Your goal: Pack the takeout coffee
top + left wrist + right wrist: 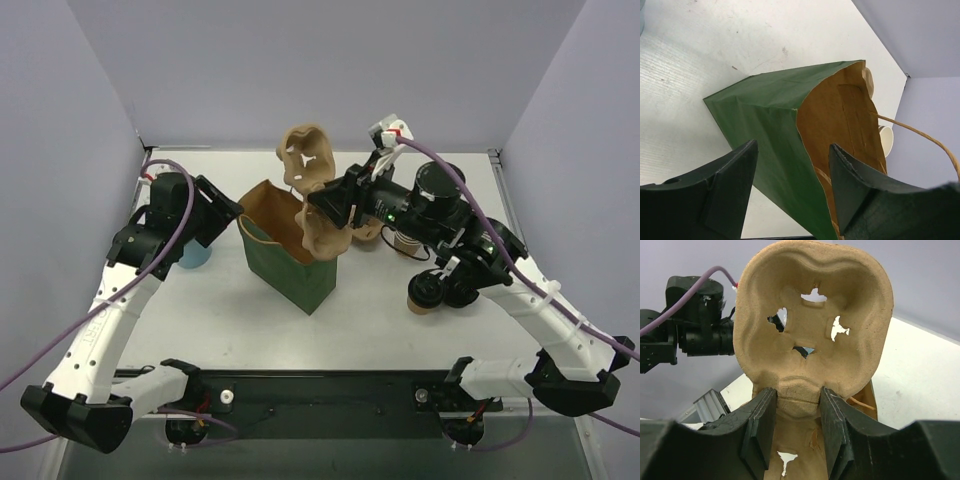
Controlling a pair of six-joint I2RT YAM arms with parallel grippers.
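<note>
We find the right gripper (797, 415) clamping a cup carrier (860, 300) over the bag (290, 265), left gripper (792, 150) open beside it; coffee (427, 293), right of bag, seemingly unpacked.

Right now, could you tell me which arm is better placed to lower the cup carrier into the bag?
Right. The right gripper is shut on the cup carrier, which hangs at the green bag's open mouth. The left gripper stands open at the bag's side, holding nothing.
</note>
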